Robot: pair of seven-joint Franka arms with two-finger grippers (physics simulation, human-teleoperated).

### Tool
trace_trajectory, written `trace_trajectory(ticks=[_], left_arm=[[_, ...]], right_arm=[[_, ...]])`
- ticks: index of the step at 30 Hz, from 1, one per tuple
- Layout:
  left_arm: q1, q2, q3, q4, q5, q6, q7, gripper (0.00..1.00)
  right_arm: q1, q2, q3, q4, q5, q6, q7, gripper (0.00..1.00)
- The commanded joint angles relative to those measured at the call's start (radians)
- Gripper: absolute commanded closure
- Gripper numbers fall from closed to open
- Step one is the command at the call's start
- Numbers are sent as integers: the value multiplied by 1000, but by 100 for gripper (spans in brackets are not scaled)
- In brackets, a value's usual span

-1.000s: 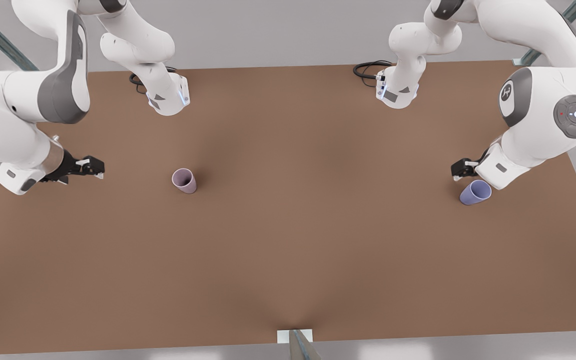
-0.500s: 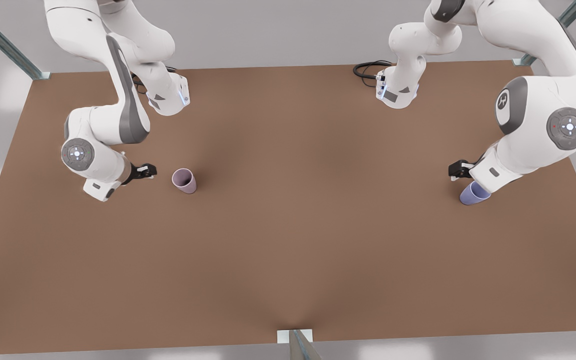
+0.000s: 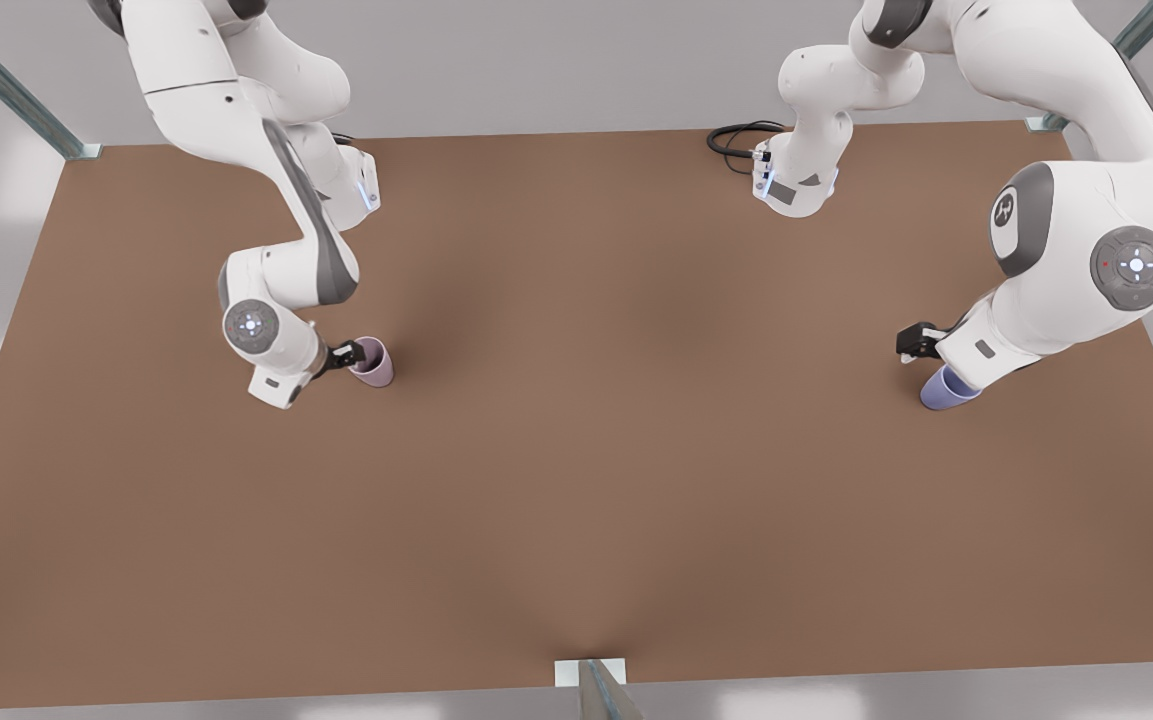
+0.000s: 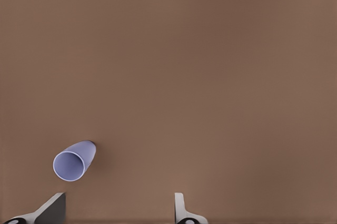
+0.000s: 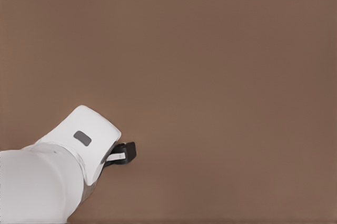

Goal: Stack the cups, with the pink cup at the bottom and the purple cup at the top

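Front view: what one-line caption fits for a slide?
Right gripper beside the pink cup; left gripper above the purple cup; cups far apart on the brown table.

White arms with grey joint panels and black hands.

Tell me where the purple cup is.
The purple cup sits on the table at the front view's right, just beside the open left gripper.
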State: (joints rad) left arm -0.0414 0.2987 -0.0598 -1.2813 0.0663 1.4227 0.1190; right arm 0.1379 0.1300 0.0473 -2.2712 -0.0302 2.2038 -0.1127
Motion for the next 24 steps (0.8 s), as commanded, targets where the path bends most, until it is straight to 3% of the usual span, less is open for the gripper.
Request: trace_trajectory(ticks=[1, 12, 13, 16, 17, 21, 24], left_arm=[[0, -1, 0, 0, 1, -1, 28, 0], [0, 5, 5, -1, 1, -2, 28, 0], [0, 7, 6, -1, 1, -2, 28, 0], [0, 7, 6, -1, 1, -2, 28, 0], [0, 7, 6, -1, 1, -2, 28, 0], [0, 7, 6, -1, 1, -2, 28, 0], [8, 7, 6, -1, 1, -2, 30, 0]], right_arm=[[2, -3, 0, -11, 1, 94, 5, 0], [23, 8, 2, -90, 1, 165, 2, 0], [23, 10, 2, -88, 1, 165, 2, 7], [23, 17, 2, -110, 1, 188, 1, 8], [23, 23, 2, -111, 1, 189, 1, 16], [25, 45, 3, -111, 1, 211, 1, 25], [25, 45, 9, -110, 0, 211, 1, 50]])
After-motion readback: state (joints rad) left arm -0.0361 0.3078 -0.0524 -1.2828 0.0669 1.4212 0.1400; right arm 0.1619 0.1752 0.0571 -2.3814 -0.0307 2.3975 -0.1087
